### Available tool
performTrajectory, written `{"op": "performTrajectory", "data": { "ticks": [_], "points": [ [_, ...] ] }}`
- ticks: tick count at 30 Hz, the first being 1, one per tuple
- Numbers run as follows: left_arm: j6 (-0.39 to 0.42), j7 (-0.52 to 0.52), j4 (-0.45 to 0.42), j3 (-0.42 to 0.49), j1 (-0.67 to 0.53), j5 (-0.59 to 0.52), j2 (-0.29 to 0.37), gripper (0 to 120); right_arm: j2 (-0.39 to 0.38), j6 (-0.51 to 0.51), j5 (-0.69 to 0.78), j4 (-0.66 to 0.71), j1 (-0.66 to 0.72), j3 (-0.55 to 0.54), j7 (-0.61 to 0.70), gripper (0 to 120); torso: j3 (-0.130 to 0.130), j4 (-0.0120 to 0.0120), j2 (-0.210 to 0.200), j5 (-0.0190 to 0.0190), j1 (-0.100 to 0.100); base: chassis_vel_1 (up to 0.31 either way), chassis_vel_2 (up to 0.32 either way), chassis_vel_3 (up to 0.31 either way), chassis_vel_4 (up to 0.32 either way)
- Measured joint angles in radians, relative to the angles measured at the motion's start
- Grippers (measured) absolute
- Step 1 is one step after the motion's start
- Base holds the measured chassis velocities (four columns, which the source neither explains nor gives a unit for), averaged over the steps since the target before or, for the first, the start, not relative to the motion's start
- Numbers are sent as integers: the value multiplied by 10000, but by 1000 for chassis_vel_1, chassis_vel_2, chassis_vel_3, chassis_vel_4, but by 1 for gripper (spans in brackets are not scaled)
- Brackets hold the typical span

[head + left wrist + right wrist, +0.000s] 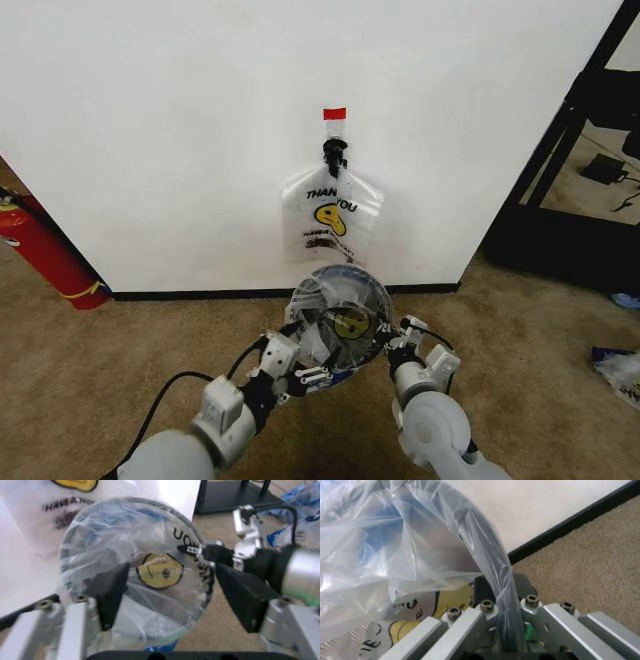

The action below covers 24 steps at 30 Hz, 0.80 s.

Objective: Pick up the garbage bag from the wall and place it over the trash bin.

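Garbage bag spread over the trash bin rim, both grippers at the rim.

The garbage bag is seen draped across the mouth of the trash bin, which stands on the carpet just before the wall. The left gripper is set at the rim's 8 o'clock, jaws spread, plastic between them; the right gripper, at 4 o'clock, is clamped on film only. One bin, one opened bag, and one hanging bag bundle at 12 o'clock are counted.
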Motion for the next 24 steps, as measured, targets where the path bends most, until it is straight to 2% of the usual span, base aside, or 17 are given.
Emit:
{"op": "performTrajectory", "data": {
  "ticks": [4, 5, 9, 10, 11, 13, 17, 24],
  "points": [
    [582, -638, 702, 695, -2106, -2061, -320, 50, 24, 13, -132, 3, 14, -63, -9, 0, 0, -3, 0, 3, 0, 0, 0, 0, 0],
    [582, -638, 702, 695, -2106, -2061, -320, 50, 24, 13, -132, 3, 14, -63, -9, 0, 0, -3, 0, 3, 0, 0, 0, 0, 0],
    [1198, -1978, 1501, 1762, -3791, -4326, -832, 33, 56, 39, -209, 3, -30, -64, -15, 0, 1, -5, 0, 1, 1, 0, 0, 0, 0],
    [1198, -1978, 1501, 1762, -3791, -4326, -832, 33, 56, 39, -209, 3, -30, -64, -15, 0, 1, -5, 0, 1, 1, 0, 0, 0, 0],
    [1385, -2433, 1713, 2046, -4183, -4910, -960, 26, 77, 46, -222, 3, -29, -66, -16, 0, 1, -5, 0, 2, 1, 0, 0, 0, 0],
    [1608, -2975, 1931, 2457, -4653, -5386, -1069, 20, 103, 49, -238, 3, -28, -73, -16, 0, 1, -3, 0, 1, 1, 0, 0, 0, 0],
    [1888, -3689, 2311, 3015, -5265, -5653, -1228, 4, 167, 50, -294, 9, -43, -99, -29, 0, 0, -2, 0, 2, 0, 0, 0, 0, 0],
    [2304, -4354, 2957, 3725, -6167, -5655, -1444, 0, 203, 82, -380, 29, -81, -117, -71, 0, 1, -2, 0, 1, 1, 0, 0, 0, 0]
  ]
}}
